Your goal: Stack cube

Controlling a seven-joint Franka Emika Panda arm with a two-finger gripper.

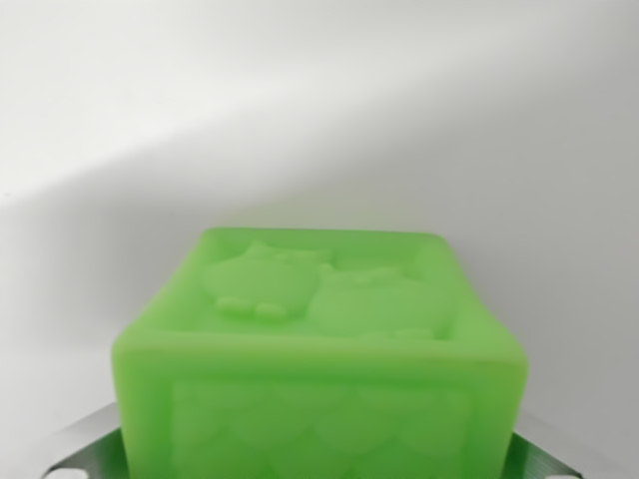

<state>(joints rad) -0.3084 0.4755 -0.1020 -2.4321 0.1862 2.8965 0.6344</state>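
A light green cube (319, 339) fills the lower half of the wrist view, very close to the camera. Its top face carries a raised animal relief and its near face a scale-like pattern. My gripper (315, 461) holds it: one metal finger (85, 449) shows at the cube's lower left corner and the other finger (547, 463) at its lower right, both pressed against its sides. The cube hides the fingertips and whatever lies under it. No second cube shows in this view.
Behind the cube lies a plain white surface (319, 110), with a soft grey shadow band running across it from lower left to upper right.
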